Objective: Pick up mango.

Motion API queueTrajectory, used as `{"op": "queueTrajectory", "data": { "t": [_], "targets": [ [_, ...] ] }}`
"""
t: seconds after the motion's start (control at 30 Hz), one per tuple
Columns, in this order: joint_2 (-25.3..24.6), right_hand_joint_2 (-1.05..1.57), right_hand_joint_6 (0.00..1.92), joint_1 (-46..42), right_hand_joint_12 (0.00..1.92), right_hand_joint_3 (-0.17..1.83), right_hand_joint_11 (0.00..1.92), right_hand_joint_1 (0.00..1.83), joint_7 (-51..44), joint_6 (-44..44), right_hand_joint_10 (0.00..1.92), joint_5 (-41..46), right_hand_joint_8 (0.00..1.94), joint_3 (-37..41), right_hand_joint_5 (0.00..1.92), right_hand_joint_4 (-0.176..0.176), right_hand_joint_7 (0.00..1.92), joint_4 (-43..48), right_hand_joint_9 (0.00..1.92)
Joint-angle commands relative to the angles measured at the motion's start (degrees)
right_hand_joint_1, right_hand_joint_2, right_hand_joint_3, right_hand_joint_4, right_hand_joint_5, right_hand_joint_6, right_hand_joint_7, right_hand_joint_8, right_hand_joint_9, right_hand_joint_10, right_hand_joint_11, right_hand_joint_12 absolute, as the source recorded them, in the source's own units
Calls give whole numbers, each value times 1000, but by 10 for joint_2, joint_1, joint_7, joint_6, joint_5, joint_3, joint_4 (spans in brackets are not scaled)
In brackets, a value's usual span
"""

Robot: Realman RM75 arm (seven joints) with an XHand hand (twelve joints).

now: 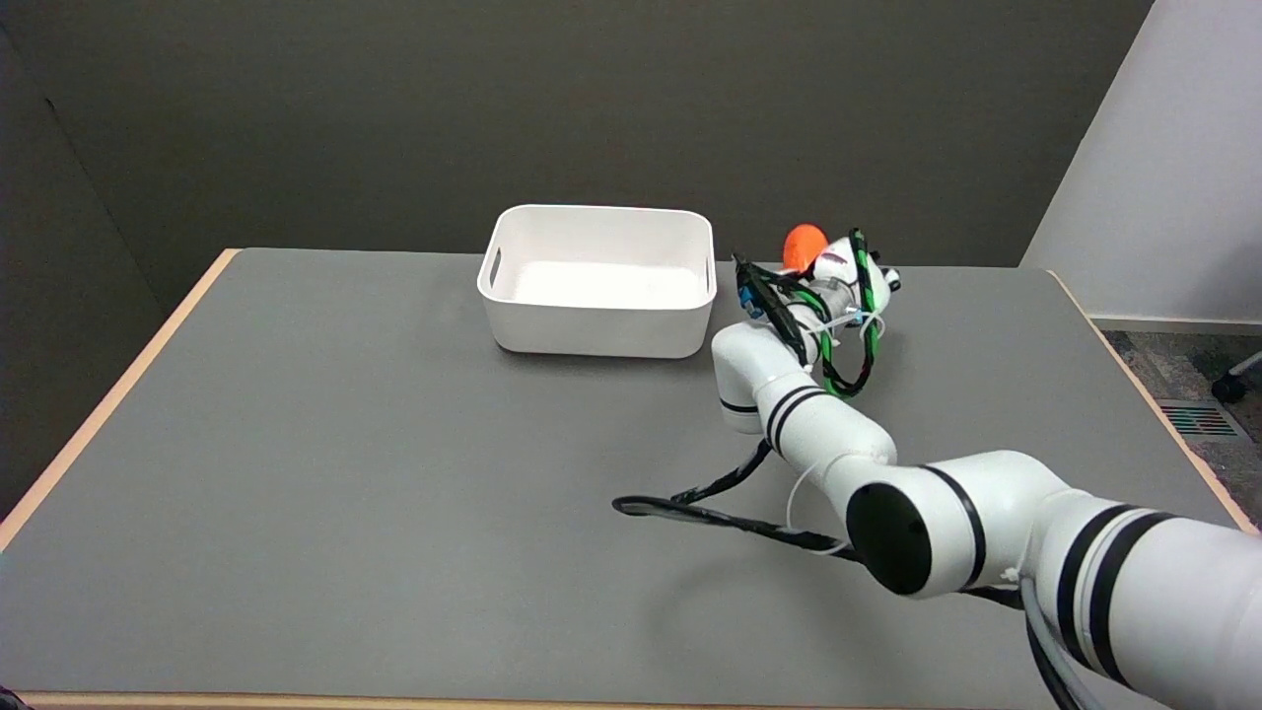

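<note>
The mango shows as a small orange shape at the far side of the table, lifted above the surface. My right hand holds it from below and behind; most of the fruit and the fingers are hidden by the wrist and its green and black cables. The right arm reaches in from the lower right.
A white bin with handle slots stands on the grey table, just left of the hand. A black cable loop hangs under the forearm near the table's middle. The table's wooden edges run along the left and right.
</note>
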Motion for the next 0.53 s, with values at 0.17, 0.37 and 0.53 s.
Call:
{"op": "queueTrajectory", "data": {
  "t": [0.17, 0.37, 0.53],
  "targets": [
    [96, 1429, 1641, -222, 1921, -15, 0, 1095, 97, -25, 1904, 52, 1893, -292, 360, -176, 608, -437, 645],
    [155, 1328, 1654, -256, 1921, 141, 7, 1111, 88, -106, 1918, 83, 1807, -383, 443, -176, 590, -539, 691],
    [159, 1193, 1669, -253, 1921, 357, 13, 1126, 88, -211, 1921, 84, 1715, -396, 534, -176, 590, -548, 722]
  ]
}}
